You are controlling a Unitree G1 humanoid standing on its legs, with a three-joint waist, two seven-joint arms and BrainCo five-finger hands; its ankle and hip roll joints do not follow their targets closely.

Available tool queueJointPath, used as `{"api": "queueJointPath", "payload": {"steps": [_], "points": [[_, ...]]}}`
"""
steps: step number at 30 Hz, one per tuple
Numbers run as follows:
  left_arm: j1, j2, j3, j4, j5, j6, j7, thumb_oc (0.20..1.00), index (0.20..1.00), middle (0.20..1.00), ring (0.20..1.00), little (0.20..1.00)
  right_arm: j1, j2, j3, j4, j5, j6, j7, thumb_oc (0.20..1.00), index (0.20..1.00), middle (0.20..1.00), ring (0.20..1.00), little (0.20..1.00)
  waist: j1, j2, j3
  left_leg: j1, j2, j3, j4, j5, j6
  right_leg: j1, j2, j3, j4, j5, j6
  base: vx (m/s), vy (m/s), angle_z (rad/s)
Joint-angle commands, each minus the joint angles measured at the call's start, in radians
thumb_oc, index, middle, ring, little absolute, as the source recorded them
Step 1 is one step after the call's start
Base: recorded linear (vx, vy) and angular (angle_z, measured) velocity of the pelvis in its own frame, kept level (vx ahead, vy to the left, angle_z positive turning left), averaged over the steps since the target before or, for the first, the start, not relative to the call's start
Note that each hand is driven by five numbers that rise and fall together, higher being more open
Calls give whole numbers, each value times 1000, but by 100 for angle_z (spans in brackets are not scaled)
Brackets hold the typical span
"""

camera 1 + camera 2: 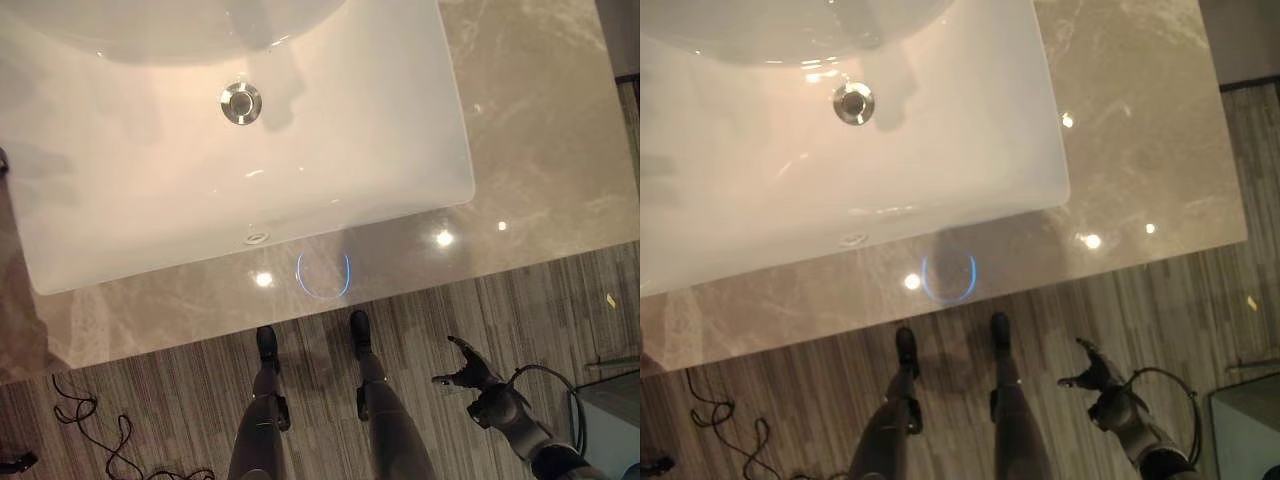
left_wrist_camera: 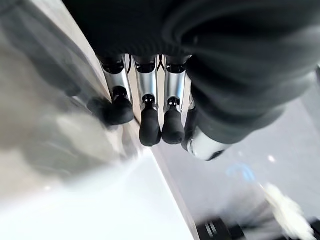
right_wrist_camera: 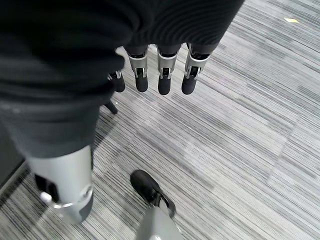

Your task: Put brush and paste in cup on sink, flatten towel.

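A white sink basin [image 1: 330, 170] with a metal drain [image 1: 241, 103] is set in a glossy marble counter [image 1: 540, 150]. My right hand [image 1: 478, 378] hangs low at the right, over the striped carpet and short of the counter's front edge. In the right wrist view its fingers [image 3: 165, 75] are straight and hold nothing. My left hand [image 2: 150, 120] shows in the left wrist view with relaxed fingers and nothing in them, close above the pale edge where the basin [image 2: 100, 210] meets the counter.
Striped grey carpet [image 1: 180, 400] runs along the counter's front edge. A grey box [image 1: 612, 420] stands on the floor at the lower right. A small yellow scrap [image 1: 610, 299] lies on the carpet near it.
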Motion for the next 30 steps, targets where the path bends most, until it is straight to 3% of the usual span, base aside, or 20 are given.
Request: {"api": "queueJointPath", "payload": {"steps": [1, 7, 10, 15, 25, 30], "points": [[141, -90, 12, -1, 7, 7, -37, 200, 200, 200, 200, 200, 42, -29, -6, 35, 7, -6, -2, 1000, 1000, 1000, 1000, 1000, -5, -7, -47, 46, 21, -49, 4, -33, -39, 13, -88, -60, -2, 24, 108, -3, -37, 0], [330, -152, 95, -142, 35, 14, -83, 200, 200, 200, 200, 200, 76, -17, -41, 86, -29, 9, 15, 1000, 1000, 1000, 1000, 1000, 12, -9, -71, 149, 23, -43, 4, -53, -34, 116, -101, -81, -2, -1, 100, 20, -16, 7], [474, -228, 184, -235, 103, 16, -99, 200, 200, 200, 200, 200, 105, -3, -70, 127, -49, 11, 34, 1000, 1000, 1000, 1000, 1000, 26, -15, -98, 252, 19, -35, 4, -78, -24, 211, -109, -89, -2, -23, 95, 36, 20, 5], [582, -310, 244, -315, 171, 13, -116, 200, 200, 200, 200, 200, 122, 18, -87, 138, -61, 5, 62, 1000, 1000, 1000, 1000, 1000, 38, -22, -145, 350, 7, -41, 4, -113, -6, 310, -125, -93, -2, -41, 96, 38, 48, 5], [703, -440, 260, -465, 287, 12, -148, 200, 200, 200, 200, 200, 115, 49, -112, 48, -34, -11, 86, 1000, 1000, 1000, 1000, 1000, 50, -29, -213, 460, -59, -56, 4, -167, 55, 428, -177, -78, -2, -26, 114, 12, 102, 6], [704, -452, 226, -486, 319, 20, -162, 200, 200, 200, 200, 200, 103, 49, -100, -10, -28, -16, 99, 1000, 1000, 1000, 1000, 1000, 55, -37, -229, 473, -91, -66, 4, -178, 77, 438, -201, -72, 2, -2, 124, -15, 95, 2]]}}
